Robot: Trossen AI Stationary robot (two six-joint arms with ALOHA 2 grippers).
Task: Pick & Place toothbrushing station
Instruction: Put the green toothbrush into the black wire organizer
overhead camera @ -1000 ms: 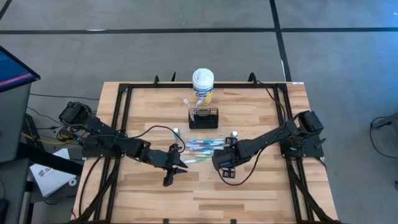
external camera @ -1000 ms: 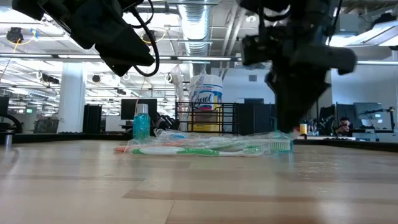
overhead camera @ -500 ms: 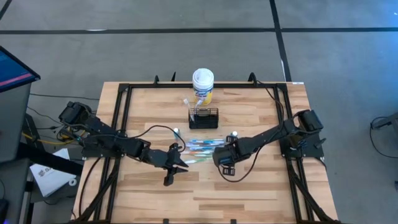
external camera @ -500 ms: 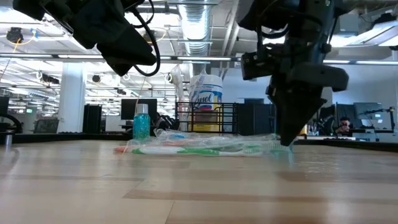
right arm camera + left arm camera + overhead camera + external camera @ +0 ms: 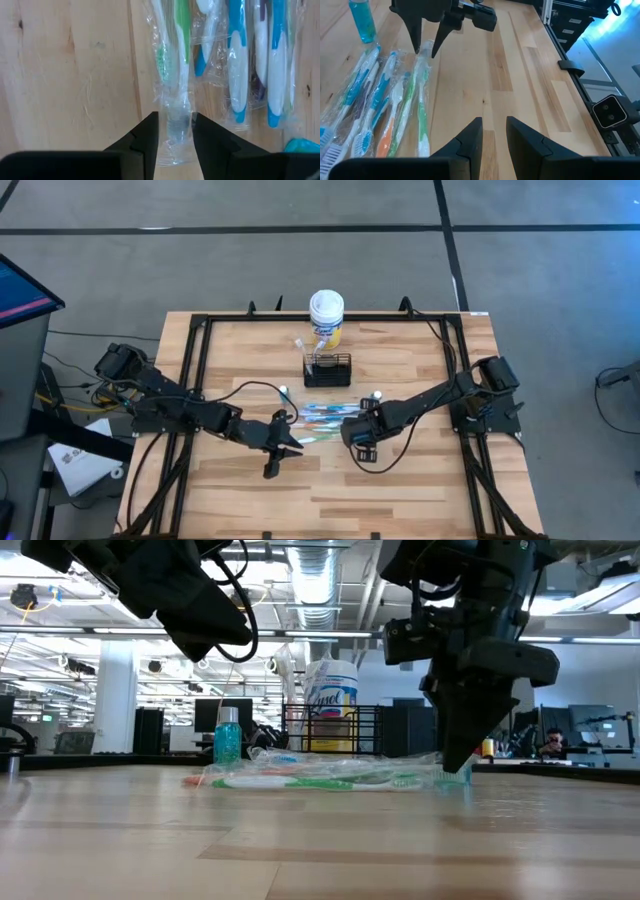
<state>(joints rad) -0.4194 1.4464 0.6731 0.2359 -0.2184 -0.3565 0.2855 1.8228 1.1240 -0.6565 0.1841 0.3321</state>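
The toothbrushing station (image 5: 328, 369), a small black wire-mesh caddy, stands on the table in front of a yellow canister (image 5: 327, 317). Several toothbrushes in clear wrappers (image 5: 318, 420) lie flat side by side in the table's middle. My right gripper (image 5: 175, 137) points down at their right end, open, with one finger on each side of the wrapped green toothbrush (image 5: 176, 55), the nearest of the row. My left gripper (image 5: 494, 132) hangs open with nothing between its fingers, above the table just near of the brushes' left end (image 5: 296, 446). My right gripper comes from above, pointing down, its fingers (image 5: 147, 135) across the green toothbrush at its bristle head. Whether the fingers touch the wrapper I cannot tell. The toothbrush lies flat on the table.
A small blue bottle (image 5: 227, 735) stands by the brushes' left end, and another small white-capped bottle (image 5: 377, 396) just far of my right gripper. A black frame (image 5: 200, 330) runs round the table's edge. Bare wood lies toward the near edge (image 5: 330, 500).
My right gripper has come down a little onto the right end of the toothbrush row and now stands with its fingertips at the level of the wrapped green toothbrush. The toothbrushes have stayed where they were.
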